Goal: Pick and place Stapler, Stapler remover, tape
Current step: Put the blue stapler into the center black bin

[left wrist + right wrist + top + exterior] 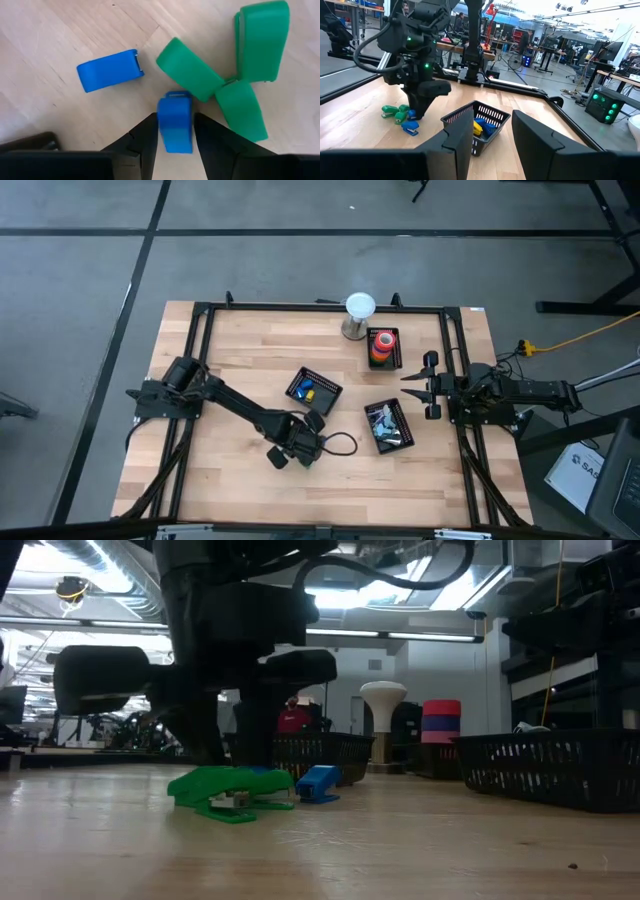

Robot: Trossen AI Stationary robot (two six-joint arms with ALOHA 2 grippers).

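- The left end effector point(175, 137) is low over the tabletop point(240, 350), near its front middle, its fingers point(150, 145) set narrowly on either side of a small blue stapler point(175, 122); whether they press it I cannot tell.
- A second blue stapler point(110, 70) lies just beside it, and green staplers point(235, 75) lie clustered and touching one another on the other side.
- The right end effector point(432, 388) hovers at the right edge of the tabletop, fingers apart and holding nothing.
- The tape point(382, 345), a stack of coloured rolls, sits in a black basket point(396, 360) towards the back, beside a white-topped stand point(358, 315).
- Two more baskets stand mid-table: one point(312, 390) with blue and yellow items, one point(390, 425) with small mixed items.
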